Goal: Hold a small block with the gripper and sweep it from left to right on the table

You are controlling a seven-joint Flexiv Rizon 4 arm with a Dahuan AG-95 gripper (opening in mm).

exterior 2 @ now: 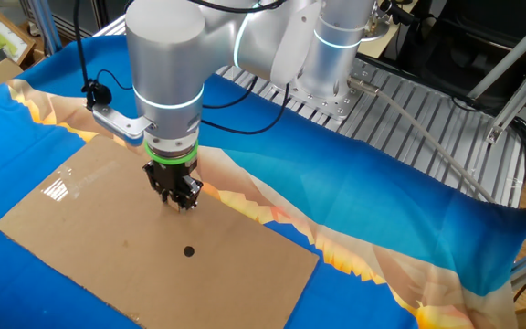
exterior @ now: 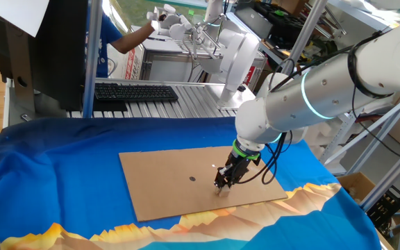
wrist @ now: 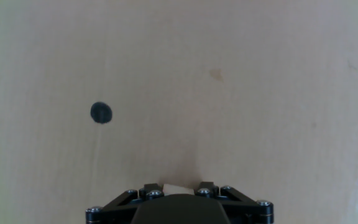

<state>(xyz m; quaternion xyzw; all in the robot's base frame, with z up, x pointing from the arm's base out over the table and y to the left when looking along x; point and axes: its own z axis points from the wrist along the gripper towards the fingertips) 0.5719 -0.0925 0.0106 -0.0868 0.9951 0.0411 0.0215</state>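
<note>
My gripper (exterior: 222, 186) is low over the brown cardboard sheet (exterior: 158, 180) on the blue-draped table (exterior: 61, 173). It is shut on the small block (wrist: 176, 187), a pale beige cube that shows between the two black fingers at the bottom of the hand view. The block rests on or just above the cardboard. In the other fixed view the gripper (exterior 2: 180, 202) stands near the cardboard's far edge, and the block is hidden by the fingers. The green ring (exterior: 245, 151) sits above the fingers.
A small dark round dot (exterior: 192, 178) lies on the cardboard left of the gripper; it also shows in the hand view (wrist: 100, 112). A grey slatted bench with a black keyboard (exterior: 134, 91) stands behind the table. A person's arm (exterior: 127, 36) reaches in at the back.
</note>
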